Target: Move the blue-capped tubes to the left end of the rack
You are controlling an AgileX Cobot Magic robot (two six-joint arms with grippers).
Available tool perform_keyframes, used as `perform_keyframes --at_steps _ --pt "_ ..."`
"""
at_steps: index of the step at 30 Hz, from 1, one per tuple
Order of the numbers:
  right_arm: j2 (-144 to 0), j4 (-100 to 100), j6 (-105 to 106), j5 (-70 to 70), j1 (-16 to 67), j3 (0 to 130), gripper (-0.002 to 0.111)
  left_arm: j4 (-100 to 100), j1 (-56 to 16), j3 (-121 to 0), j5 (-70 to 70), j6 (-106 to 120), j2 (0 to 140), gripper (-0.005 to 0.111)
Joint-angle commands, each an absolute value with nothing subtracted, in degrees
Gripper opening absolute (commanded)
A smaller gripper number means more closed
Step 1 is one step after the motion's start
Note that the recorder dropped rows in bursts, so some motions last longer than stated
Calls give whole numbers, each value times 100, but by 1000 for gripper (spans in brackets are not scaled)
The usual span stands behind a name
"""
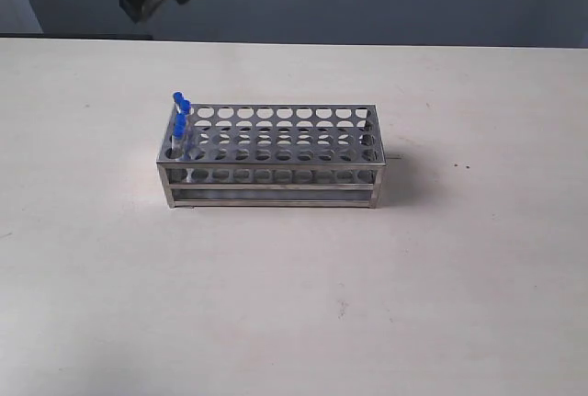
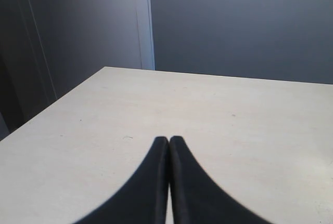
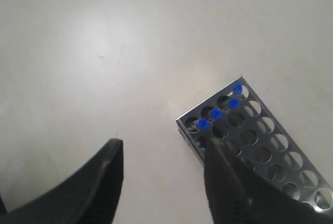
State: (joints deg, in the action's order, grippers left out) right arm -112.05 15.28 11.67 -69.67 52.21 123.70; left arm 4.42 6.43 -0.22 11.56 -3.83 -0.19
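1. The rack [image 1: 276,185] is a long rectangular box of shiny steel. Its top plate is pierced by four rows of round holes, and its sides are open bars.
2. It stands flat on the pale surface [image 1: 276,313], near the middle, with one long side facing the exterior camera.
3. The blue-capped tubes [image 1: 180,117] are four thin, clear tubes, each topped with a small bright blue cap.
4. They fill the end column of holes at the left end of the rack, one per row. Their caps stand a little above the top plate, and every other hole in view is empty.
5. In the right wrist view the rack [image 3: 270,151] is seen from above. The four blue caps [image 3: 215,113] form a straight line along its short end.
6. The right end effector [image 3: 164,142] hangs above the surface with its two dark fingers partly open and nothing between them. One fingertip overlaps the rack's near corner in that view.
7. The left end effector [image 2: 169,141] has its fingers pressed together, gripping nothing. It points across bare surface toward a grey wall [image 2: 234,21], with neither rack nor tubes in its view.
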Motion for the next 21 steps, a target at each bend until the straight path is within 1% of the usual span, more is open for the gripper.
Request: perform_keyframes --at_steps 1,7,14,19,21 --pt "-10423 1504 667 -6996 5202 12368 47 411 609 0 1092 -394 0 0" --pt "-9949 1559 637 -6996 5202 12368 47 411 609 0 1092 -394 0 0" --pt "-9231 196 574 -6996 5202 12357 47 411 609 0 1092 -394 0 0" --pt "-8456 34 388 -6996 5202 12357 47 411 609 0 1092 -394 0 0" --pt "-8167 359 388 -6996 4880 12357 47 411 609 0 1092 -394 0 0"
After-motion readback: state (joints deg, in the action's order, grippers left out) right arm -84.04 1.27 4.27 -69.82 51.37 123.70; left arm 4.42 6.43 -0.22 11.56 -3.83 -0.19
